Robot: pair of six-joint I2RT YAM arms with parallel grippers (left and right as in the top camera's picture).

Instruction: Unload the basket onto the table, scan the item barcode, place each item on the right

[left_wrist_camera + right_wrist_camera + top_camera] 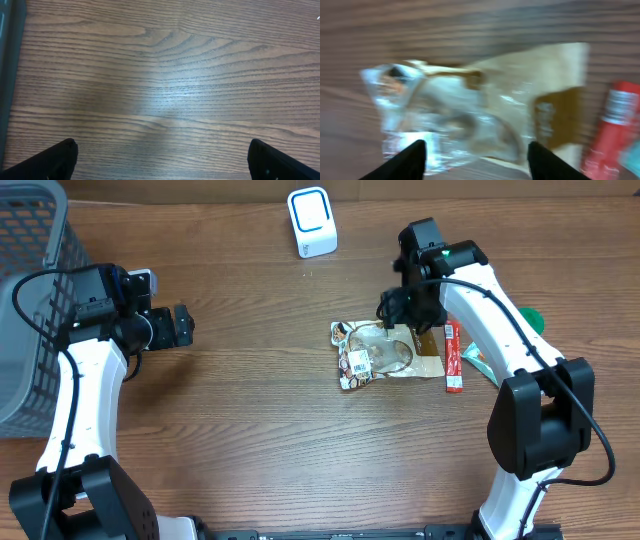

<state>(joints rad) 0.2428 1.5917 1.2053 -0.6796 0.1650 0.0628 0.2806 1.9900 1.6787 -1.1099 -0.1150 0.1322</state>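
My right claw (pixel 480 161) hangs directly over the snack packet (pixel 385 355), fingers apart and clamped on nothing. The packet lies flat on the bench (pixel 260 430), a little toward 3 o'clock from centre. The wrist view is smeared, but overhead what looks like its barcode label (pixel 353 365) faces up at the packet's 9 o'clock end. I judge the label must be turned face down for the white scanner (pixel 311 222) standing at 12 o'clock. A red stick pack (pixel 453 360) lies just beside the packet at its 3 o'clock. My left claw (pixel 183 325) hovers wide apart over bare wood near the grey basket (pixel 30 300) at 9 o'clock. Nothing shows in the part of the basket in frame.
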